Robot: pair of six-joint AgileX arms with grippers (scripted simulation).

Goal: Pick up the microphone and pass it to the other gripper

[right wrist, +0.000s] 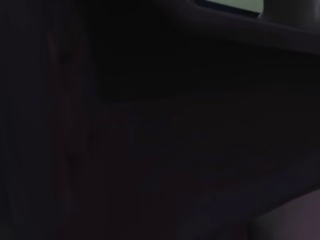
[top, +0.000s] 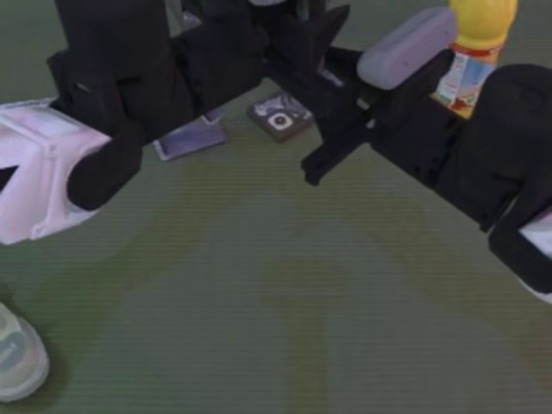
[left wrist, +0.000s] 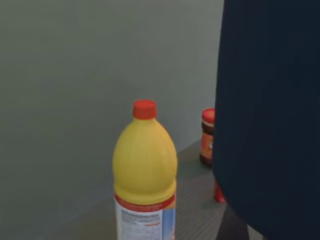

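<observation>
Well, the green counter [top: 285, 293] lies open in the middle, and all the action is bunched at its far edge, where the 2 arms meet. The left gripper [top: 233, 60] reaches in from the top view's left and the right gripper [top: 332, 138] from the right, the 2 of them near each other above the clutter. Open or closed? I cannot tell for either one: both are just dark shapes against dark arms, and the right wrist view is dark.

Next down in size, a yellow bottle [top: 479, 43] with a red cap stands behind the right arm. A pale rounded container sits at the near left corner. A purple booklet [top: 190, 138] and a small dark box [top: 280, 116] lie flat under the grippers. A red-lidded jar [left wrist: 207, 137] stands beyond the bottle.

And the microphone [left wrist: 270, 125]? My read is that it's the navy mass filling the side of the left wrist view, tight against that camera, so probably at the left gripper. From above I cannot pick it out.

The risk is a fumbled exchange. If one side lets go before the other has clamped, the mic drops onto the box or rolls away. The bottle also stands close enough to the right arm for a swing to topple it.
</observation>
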